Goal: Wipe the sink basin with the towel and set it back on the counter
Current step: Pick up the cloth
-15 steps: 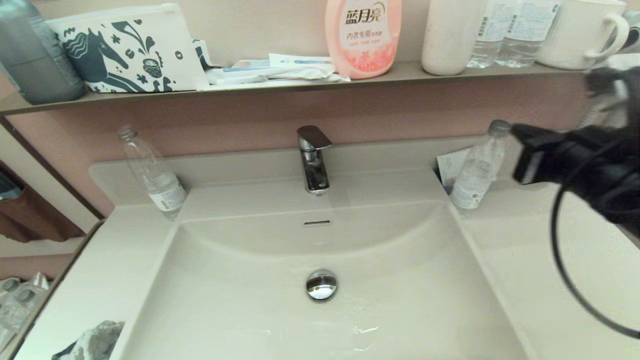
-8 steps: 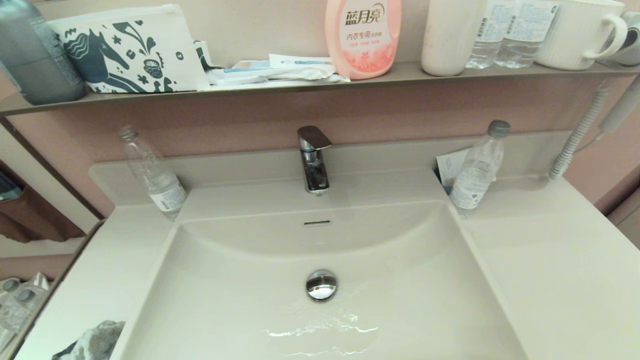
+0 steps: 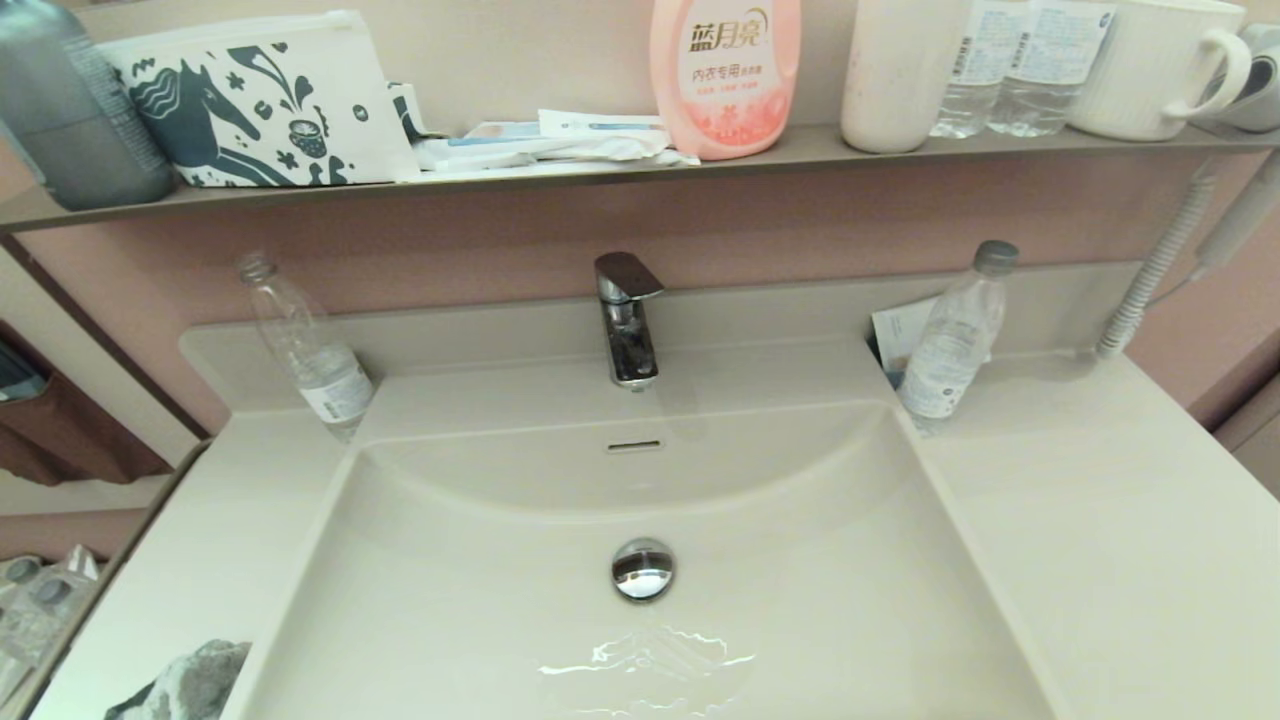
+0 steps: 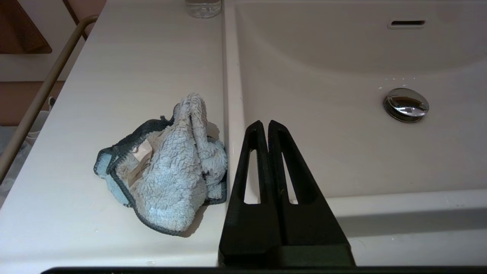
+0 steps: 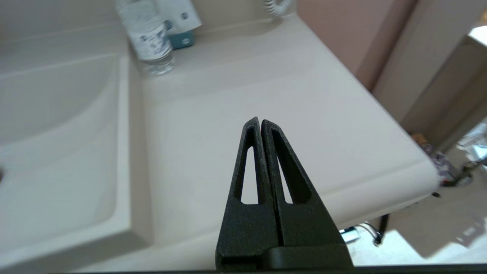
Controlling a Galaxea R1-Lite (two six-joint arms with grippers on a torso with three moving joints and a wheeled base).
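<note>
The towel (image 4: pixel 167 175) lies crumpled on the counter (image 4: pixel 125 80) left of the sink basin (image 4: pixel 342 144), light grey fluff with a dark grey edge; its tip shows at the head view's lower left corner (image 3: pixel 190 685). My left gripper (image 4: pixel 265 123) is shut and empty, hovering over the basin's near left rim, just right of the towel and apart from it. My right gripper (image 5: pixel 259 121) is shut and empty above the right counter (image 5: pixel 236 95). The sink basin (image 3: pixel 480 590) has a chrome drain plug (image 3: pixel 643 570) and a wet patch in front of it. Neither arm shows in the head view.
A chrome tap (image 3: pixel 628 315) stands behind the basin. Clear bottles stand at the back left (image 3: pixel 305 345) and back right (image 3: pixel 950 335) of the counter. The wall shelf (image 3: pixel 600 165) holds a horse-print pouch (image 3: pixel 255 100), a pink bottle (image 3: pixel 725 70) and cups. A coiled cord (image 3: pixel 1150 270) hangs at right.
The right arm, which filled the right side of the head view a second ago, has pulled back out of that view. The water film in the basin has shifted a little.
</note>
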